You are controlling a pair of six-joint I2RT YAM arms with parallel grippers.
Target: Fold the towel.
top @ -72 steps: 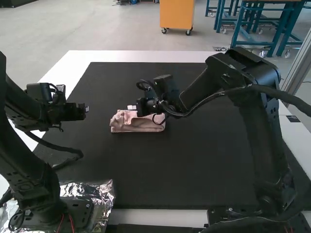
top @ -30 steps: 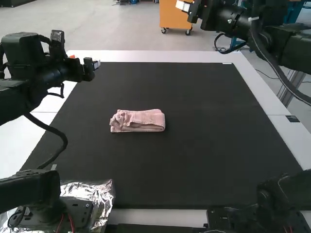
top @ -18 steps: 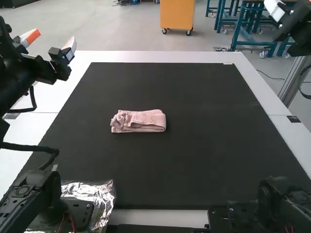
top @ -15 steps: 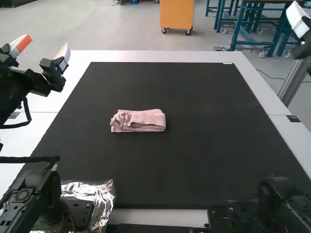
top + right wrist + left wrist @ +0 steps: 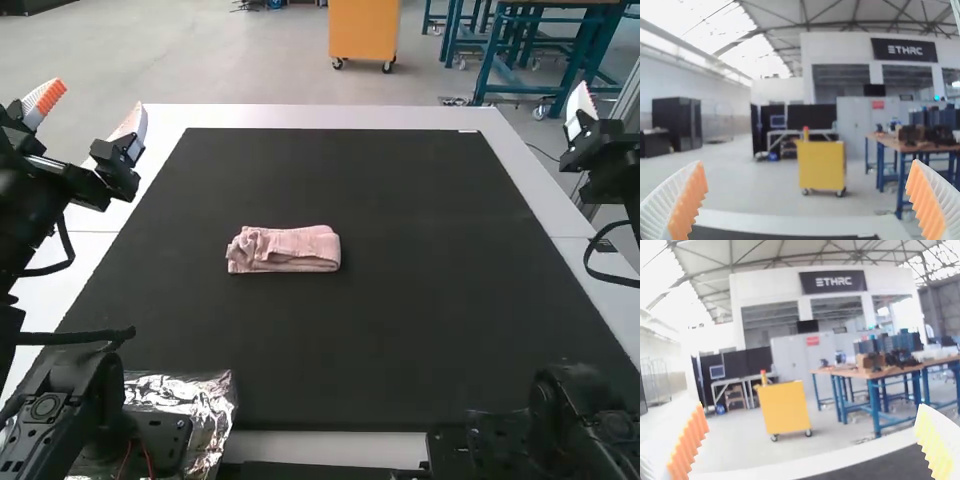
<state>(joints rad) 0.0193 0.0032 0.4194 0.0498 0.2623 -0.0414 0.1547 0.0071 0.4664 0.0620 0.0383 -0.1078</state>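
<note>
From my remote station, the largest item on the bench is the white flat-topped table (image 5: 300,116). A black rectangular mat (image 5: 400,320) covers most of its top, leaving a white border along the far edge and both sides.

The black jointed left arm (image 5: 22,205) stands at the left of the high view, and the black jointed right arm (image 5: 622,178) at the right. Each carries a loose black cable. Beside the left arm's base I note a crumpled sheet of silver foil (image 5: 214,392), at the mat's near left corner.

The left gripper (image 5: 98,98) is positioned over the left border, raised, its fingers spread wide; the orange ribbed pads (image 5: 689,442) hold nothing. The right gripper (image 5: 585,118) is at the right side, beyond the mat, also raised. In the right wrist view I read its white ribbed fingers (image 5: 660,205) as well separated, with nothing between them.

The pink cloth towel (image 5: 290,256) lies flat on the mat, left of its centre line, well apart from both grippers. It is folded into a compact oblong, layered along the near edge and slightly rumpled at its left end.

Smallest: a white tag (image 5: 469,131) at the mat's far right corner.
</note>
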